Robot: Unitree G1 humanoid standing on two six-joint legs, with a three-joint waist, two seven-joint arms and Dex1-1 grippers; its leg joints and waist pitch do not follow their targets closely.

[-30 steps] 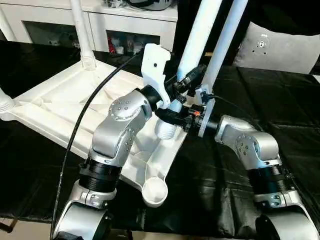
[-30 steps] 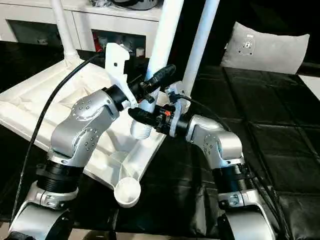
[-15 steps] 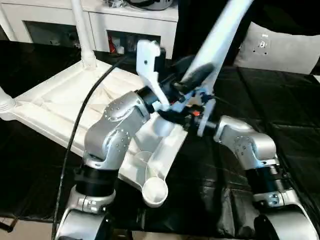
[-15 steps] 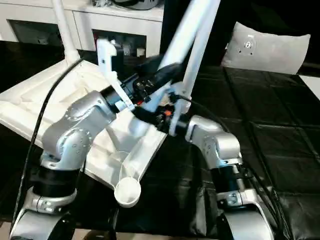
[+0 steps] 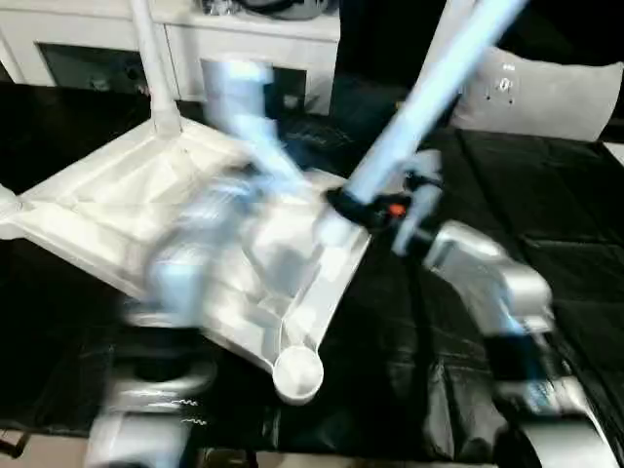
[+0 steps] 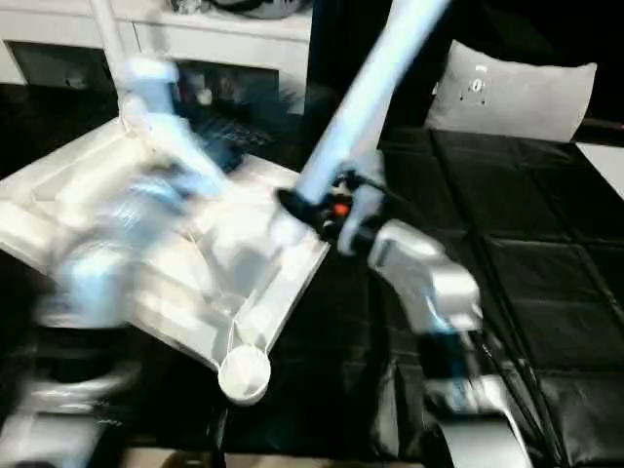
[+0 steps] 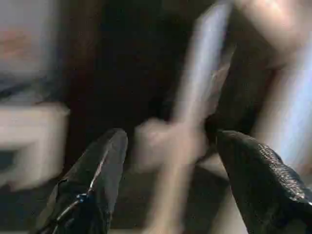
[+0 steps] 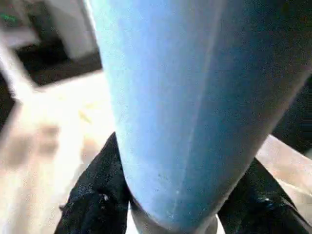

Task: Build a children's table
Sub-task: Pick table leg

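The children's table lies upside down on the black mat, its ribbed white top (image 5: 107,210) facing up. One white leg (image 5: 151,68) stands in the far corner socket. My right gripper (image 5: 356,209) is shut on the lower end of another long leg (image 5: 434,93), which leans up and to the right from the top's right edge. Its black fingers (image 8: 92,195) clasp that leg (image 8: 185,97) on both sides. My left arm (image 5: 195,249) is a blur over the table top. My left gripper (image 7: 168,161) is open with nothing between its fingers.
An empty round corner socket (image 5: 297,372) sticks out at the near edge of the top. A white cabinet (image 5: 244,39) with glass doors stands behind. A grey cushion (image 5: 531,93) lies at the back right on the black mat (image 5: 556,224).
My left gripper has opened and let go of the leg, and the left arm has swung back to the left. The leg in my right gripper has tipped from nearly upright to leaning right.
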